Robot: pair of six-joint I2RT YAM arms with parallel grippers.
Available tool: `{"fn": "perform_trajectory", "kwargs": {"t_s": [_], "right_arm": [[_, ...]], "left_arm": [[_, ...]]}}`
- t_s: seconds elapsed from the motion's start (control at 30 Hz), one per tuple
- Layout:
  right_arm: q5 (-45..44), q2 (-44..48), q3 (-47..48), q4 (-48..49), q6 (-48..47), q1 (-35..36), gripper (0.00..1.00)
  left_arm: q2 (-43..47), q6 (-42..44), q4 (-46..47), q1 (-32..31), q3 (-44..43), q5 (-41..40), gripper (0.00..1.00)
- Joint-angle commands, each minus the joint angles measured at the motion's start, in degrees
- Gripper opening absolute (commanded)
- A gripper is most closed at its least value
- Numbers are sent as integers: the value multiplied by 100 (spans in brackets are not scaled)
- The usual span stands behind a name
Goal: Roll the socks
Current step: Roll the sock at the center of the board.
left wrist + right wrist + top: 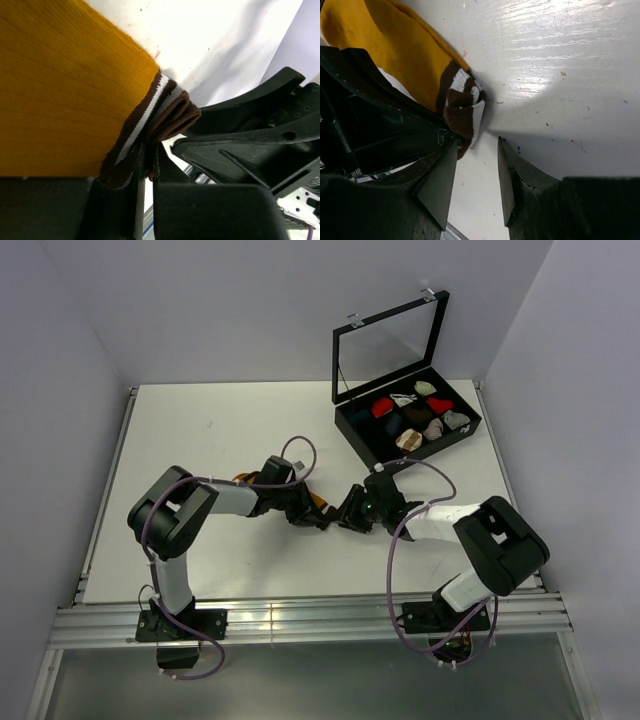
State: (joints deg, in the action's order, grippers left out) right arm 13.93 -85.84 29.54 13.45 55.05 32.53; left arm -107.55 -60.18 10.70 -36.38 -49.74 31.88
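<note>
- Plainly, the roll is only at its start: the mustard sock (60, 90) lies spread on the desk (560, 65), between the two arms. Just its dark, white-striped cuff (150, 110) is folded over.
- The left jaws are clenched on that folded cuff, pinching it at its edge.
- The right jaws stand parted over bare desk, gripping nothing. One finger (440, 185) is just beside the cuff's end.
- The next move, as I judge it, calls for the right jaws to close on the cuff's free end. Both could then turn it over along the sock's body.
- The wrist views show the fold and the pinch, which the top view hides under the arms. Only the top view shows the open box (350, 436) of sock bundles (415, 415), well apart at the far right.
- I cannot pick out the brown sock for sure.
</note>
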Motion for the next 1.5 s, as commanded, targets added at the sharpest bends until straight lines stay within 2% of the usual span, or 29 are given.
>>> {"fn": "perform_trajectory", "kwargs": {"t_s": [0.0, 0.13, 0.6, 0.7, 0.8, 0.83, 0.87, 0.93, 1.0, 1.03, 1.2, 1.3, 1.43, 1.47], "right_arm": [[-233, -108, 61, 280, 146, 7, 45], [-365, -222, 17, 325, 120, -54, 45], [-207, -969, 105, 624, -2, -107, 34], [-119, -1154, 113, 658, -29, -116, 28], [-75, -1268, 218, 563, -117, -116, 17], [-75, -1260, 323, 484, -204, -124, 8], [-84, -1242, 368, 318, -240, -124, 4], [-188, -1094, 508, 106, -310, -124, 0], [-259, -1005, 649, -403, -363, -124, 0], [-364, -918, 815, -596, -424, -116, 0], [-637, -829, 1299, -1810, -451, -107, 0], [-760, -899, 1686, -2451, -460, -98, 0], [-805, -1065, 2195, -3041, -565, -72, 0], [-805, -1110, 2283, -3233, -583, -72, 0]], "left_arm": [[-170, 217, -305, 43, -238, 99, 1], [-214, 288, -481, 61, -335, 117, 1], [-372, 332, -569, 122, -432, 363, 1], [-425, 358, -560, 122, -449, 424, 1], [-425, 428, -578, 122, -476, 433, 1], [-425, 481, -630, 122, -510, 425, 1], [-408, 516, -683, 122, -528, 355, 1], [-329, 691, -788, 122, -590, 214, 4], [-153, 823, -981, 122, -625, -118, 9], [-66, 972, -1034, 122, -660, -242, 16], [611, 1473, -1447, 79, -713, -1373, 36], [1007, 1922, -1527, -140, -713, -2025, 38], [1446, 2457, -1168, -772, -485, -3150, 37], [1534, 2511, -1123, -878, -441, -3161, 36]]}}
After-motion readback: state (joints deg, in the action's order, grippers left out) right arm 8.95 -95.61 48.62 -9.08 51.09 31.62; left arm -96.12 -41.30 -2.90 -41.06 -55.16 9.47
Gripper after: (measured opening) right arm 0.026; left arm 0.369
